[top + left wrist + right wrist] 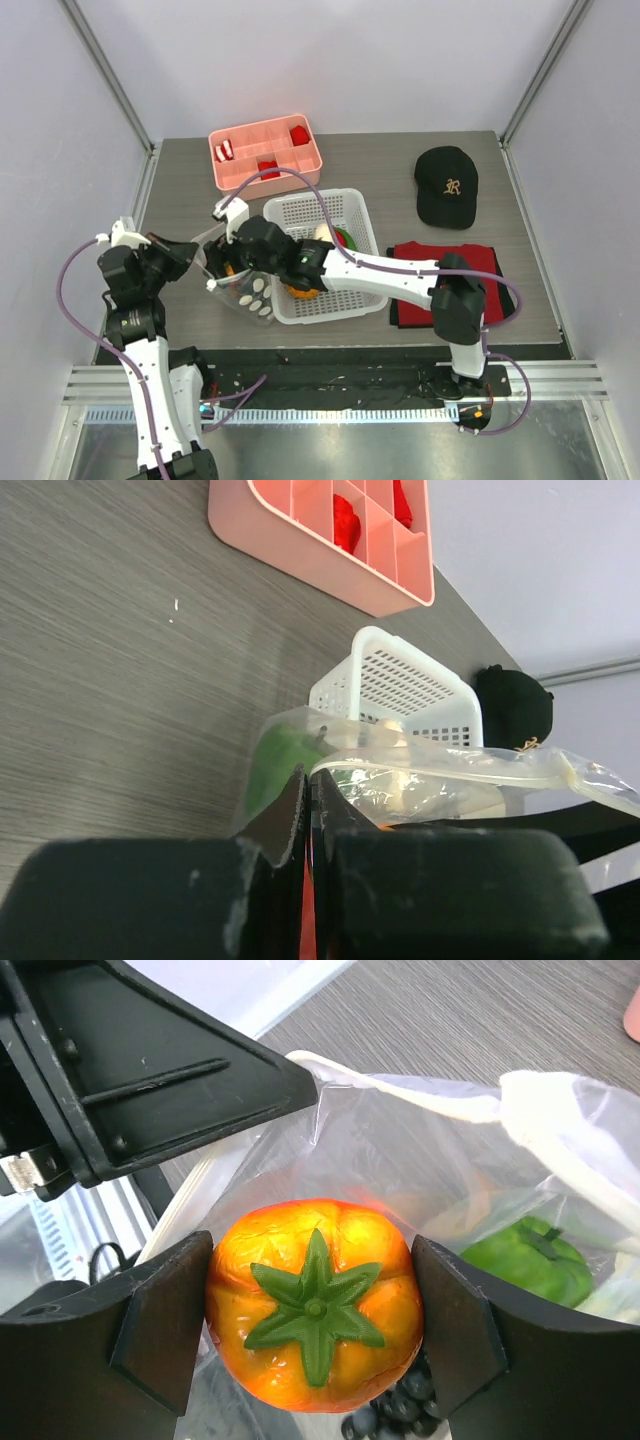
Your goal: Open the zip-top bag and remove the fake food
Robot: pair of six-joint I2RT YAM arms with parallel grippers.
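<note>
The zip-top bag (250, 297) is held up open above the table, left of the white basket. My left gripper (200, 262) is shut on the bag's edge; in the left wrist view its jaws (308, 780) pinch the clear plastic (430, 780). My right gripper (226, 268) reaches over the basket into the bag's mouth and is shut on the orange-red tomato (315, 1315), one finger on each side. Inside the bag (400, 1130) lie the green fruit (525, 1260) and dark grapes (400, 1405). The green fruit also shows in the left wrist view (280, 765).
The white perforated basket (310, 197) stands right of the bag under my right arm, with a whitish piece (322, 232) and an orange-yellow piece (300, 291) in it. A pink compartment tray (265, 150) is at the back. A black cap (446, 185) and red-black cloth (440, 270) lie at the right.
</note>
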